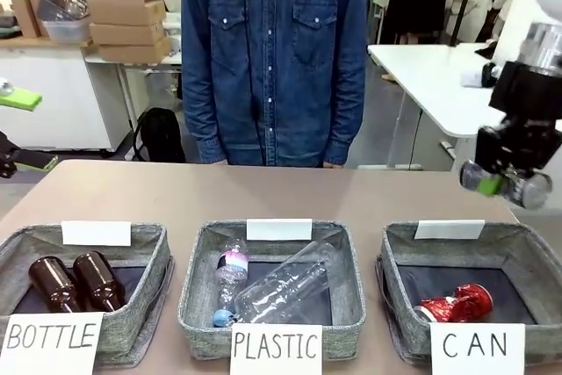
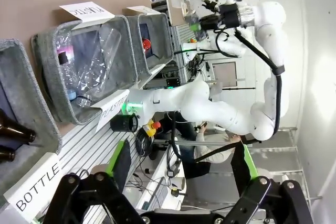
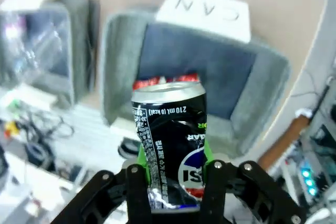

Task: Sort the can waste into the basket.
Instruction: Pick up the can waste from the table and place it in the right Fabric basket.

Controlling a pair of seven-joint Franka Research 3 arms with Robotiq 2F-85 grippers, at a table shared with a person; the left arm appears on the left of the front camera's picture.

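A robotics lab or research workroom — not a home. Beyond the tan table [image 1: 263, 191], behind the person in a denim shirt [image 1: 272, 59], stand stacked cardboard boxes [image 1: 126, 19] on a white counter and another white worktable [image 1: 435, 85]. Below the left gripper [image 2: 173, 182], its wrist camera looks past the table edge at a slotted aluminium frame [image 2: 89, 145], tangled cables [image 2: 173, 166] and a red emergency-stop button [image 2: 154, 125] — with the white base of the other arm [image 2: 220, 108] mounted just above them.
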